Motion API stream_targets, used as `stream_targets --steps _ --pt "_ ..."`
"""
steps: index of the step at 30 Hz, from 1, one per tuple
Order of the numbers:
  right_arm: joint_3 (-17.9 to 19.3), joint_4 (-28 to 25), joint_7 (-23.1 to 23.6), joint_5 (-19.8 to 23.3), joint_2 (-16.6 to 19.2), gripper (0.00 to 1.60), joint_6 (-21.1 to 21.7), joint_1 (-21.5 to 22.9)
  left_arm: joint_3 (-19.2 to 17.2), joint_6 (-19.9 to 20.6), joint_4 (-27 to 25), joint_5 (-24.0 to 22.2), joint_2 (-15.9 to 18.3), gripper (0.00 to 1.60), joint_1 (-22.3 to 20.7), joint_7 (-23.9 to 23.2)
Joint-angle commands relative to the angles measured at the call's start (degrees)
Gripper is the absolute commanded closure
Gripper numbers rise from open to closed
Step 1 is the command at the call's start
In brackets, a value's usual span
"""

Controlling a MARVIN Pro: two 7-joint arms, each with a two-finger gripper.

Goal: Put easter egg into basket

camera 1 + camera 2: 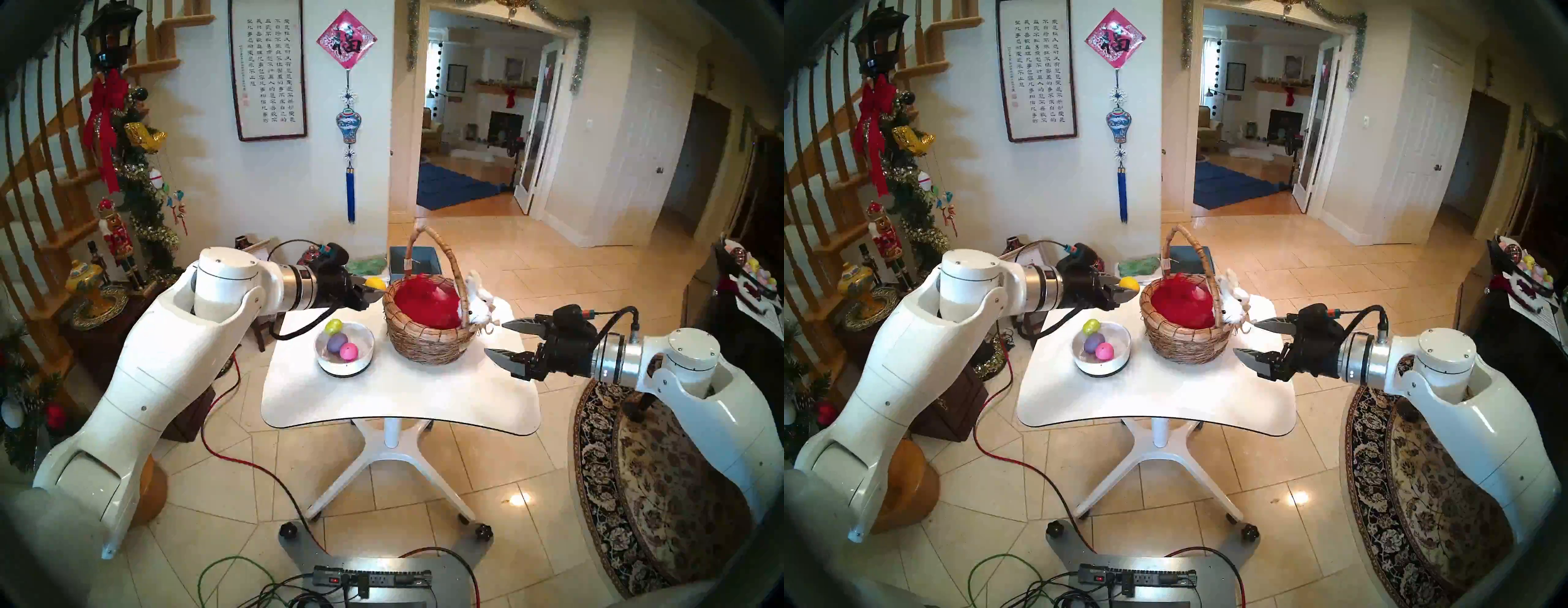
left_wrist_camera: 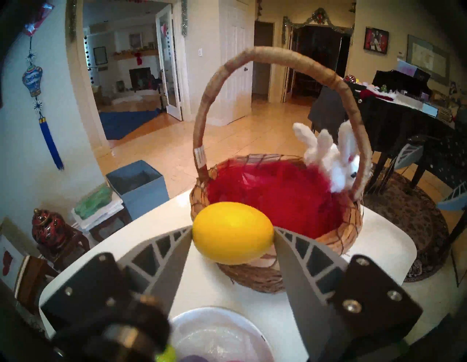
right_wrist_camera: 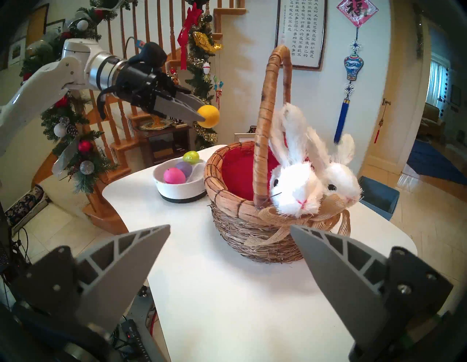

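Note:
My left gripper [image 1: 373, 291] is shut on a yellow egg [image 1: 376, 283], held in the air just left of the basket's rim; the egg also shows between the fingers in the left wrist view [image 2: 232, 232]. The tan wicker basket [image 1: 428, 339] with arched handle, red lining and white plush bunnies [image 3: 295, 189] stands at the table's back middle. I cannot see any egg inside it. A low white bowl [image 1: 345, 361] holds green, purple and pink eggs [image 1: 348, 350]. My right gripper [image 1: 502, 342] is open and empty, just right of the basket.
The white table [image 1: 399, 403] stands on a wheeled pedestal. A blue box [image 1: 413, 261] sits on the floor behind it. Decorated stairs and a side table stand at the left, a patterned rug [image 1: 636, 488] and dark furniture at the right. Cables lie on the floor in front.

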Motion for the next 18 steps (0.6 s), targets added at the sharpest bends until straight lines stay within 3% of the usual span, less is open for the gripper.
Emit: stream_targets --steps 1,7,8,10,15,18 --pt "0.43 -0.03 -0.05 0.05 0.13 0.0 -0.09 0.21 0.85 0.38 3.78 2.39 -5.77 0.65 -6.26 -1.72" --pt "0.42 -0.03 -0.05 0.05 0.14 0.0 -0.09 0.22 2.2 0.45 8.22 4.81 -8.89 0.77 -8.81 -3.96" --pt "0.42 -0.03 -0.05 0.05 0.14 0.0 -0.09 0.22 3.58 0.7 9.77 4.74 -8.88 0.76 -10.65 -4.6" --pt "0.42 -0.03 -0.05 0.05 0.14 0.0 -0.09 0.22 2.83 0.49 9.51 5.21 -9.6 0.76 -9.84 -4.61" --pt "0.41 -0.03 -0.05 0.05 0.14 0.0 -0.09 0.22 4.41 0.3 13.88 5.94 -11.28 0.77 -13.78 -8.14" --pt "0.41 -0.03 -0.05 0.05 0.14 0.0 -0.09 0.22 4.08 0.02 14.41 6.36 -11.71 0.77 -13.99 -9.05"
